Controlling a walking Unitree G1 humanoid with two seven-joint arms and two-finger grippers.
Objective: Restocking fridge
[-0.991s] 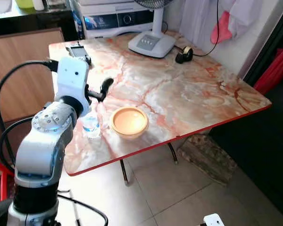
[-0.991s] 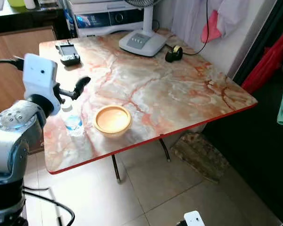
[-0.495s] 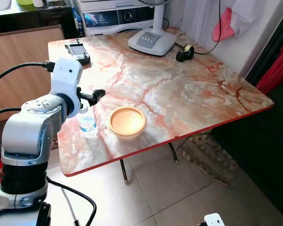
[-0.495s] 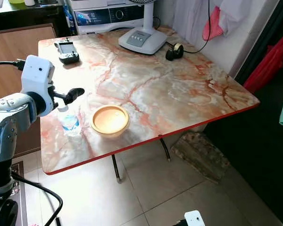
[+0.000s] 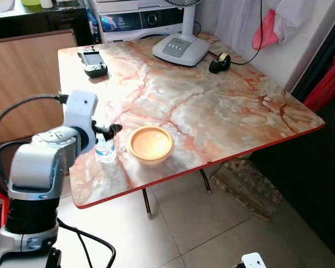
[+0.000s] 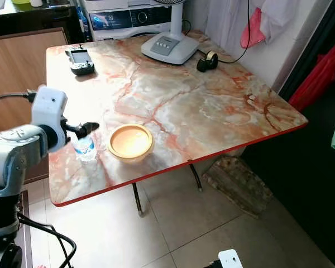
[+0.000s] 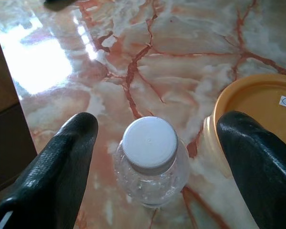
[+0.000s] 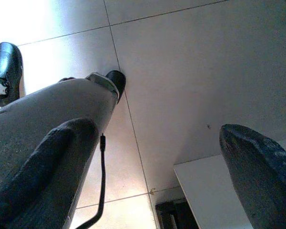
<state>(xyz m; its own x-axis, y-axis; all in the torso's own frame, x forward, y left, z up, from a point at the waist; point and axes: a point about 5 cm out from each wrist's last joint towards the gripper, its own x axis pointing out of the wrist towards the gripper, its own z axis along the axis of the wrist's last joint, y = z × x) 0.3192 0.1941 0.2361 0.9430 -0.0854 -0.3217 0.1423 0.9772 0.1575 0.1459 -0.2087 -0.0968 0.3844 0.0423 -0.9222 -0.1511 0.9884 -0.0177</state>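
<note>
Over on the near left of the tabletop [image 5: 212, 111] our left tool [image 7: 152, 143] hangs right above the water bottle [image 5: 105, 149], fingers spread wide either side of its white cap [image 7: 149, 143], nothing gripped yet. We reckon it's light, thin clear plastic that's a bit slick and squashy, so grab the body below the cap. Its blue label is too small to read. Just right sits the orange bowl [image 5: 150, 143]. Our right tool [image 8: 157, 171] hangs idle, fingers apart.

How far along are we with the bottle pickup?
Done: the left gripper is lined up, open, a finger on each side of the water bottle. In hand: nothing yet; the bottle stands on the table beside the yellow bowl. Left: closing, lifting, carrying it to the fridge. The right gripper hangs open over the floor.
</note>
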